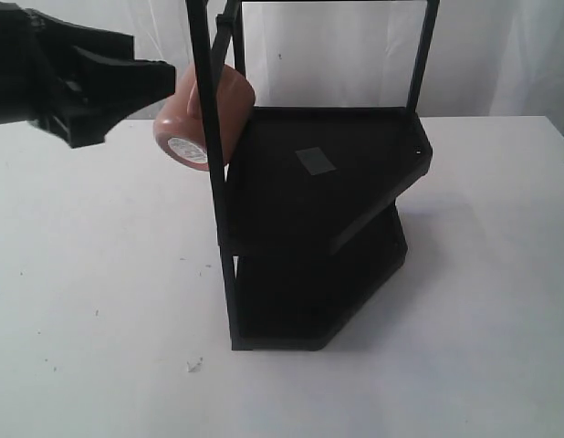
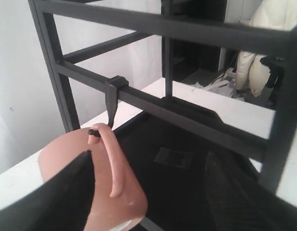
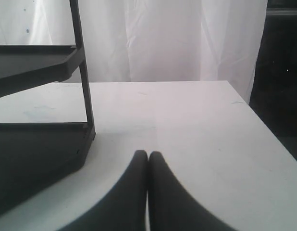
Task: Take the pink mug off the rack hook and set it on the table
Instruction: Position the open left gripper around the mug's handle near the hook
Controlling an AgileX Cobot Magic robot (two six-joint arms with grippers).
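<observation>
The pink mug (image 1: 223, 114) hangs on its side at the rack's upper left, with its white sticker facing the front. In the left wrist view the pink mug (image 2: 107, 192) hangs by its handle (image 2: 116, 166) from the rack hook (image 2: 94, 131), which curves down from a thin slanted bar (image 2: 111, 101). My left gripper (image 1: 175, 80) is part open, still short of the mug. One finger (image 2: 57, 197) shows in front of the mug in the left wrist view and the other finger (image 2: 240, 192) stands well apart from it. My right gripper (image 3: 148, 155) is shut and empty, low over the table (image 3: 187, 115).
The tall black two-shelf rack (image 1: 318, 192) stands mid-table, and its front post (image 1: 207, 137) crosses in front of the mug. A grey patch (image 1: 315, 161) lies on the upper shelf. The rack's base (image 3: 38, 154) sits beside my right gripper. A white curtain hangs behind.
</observation>
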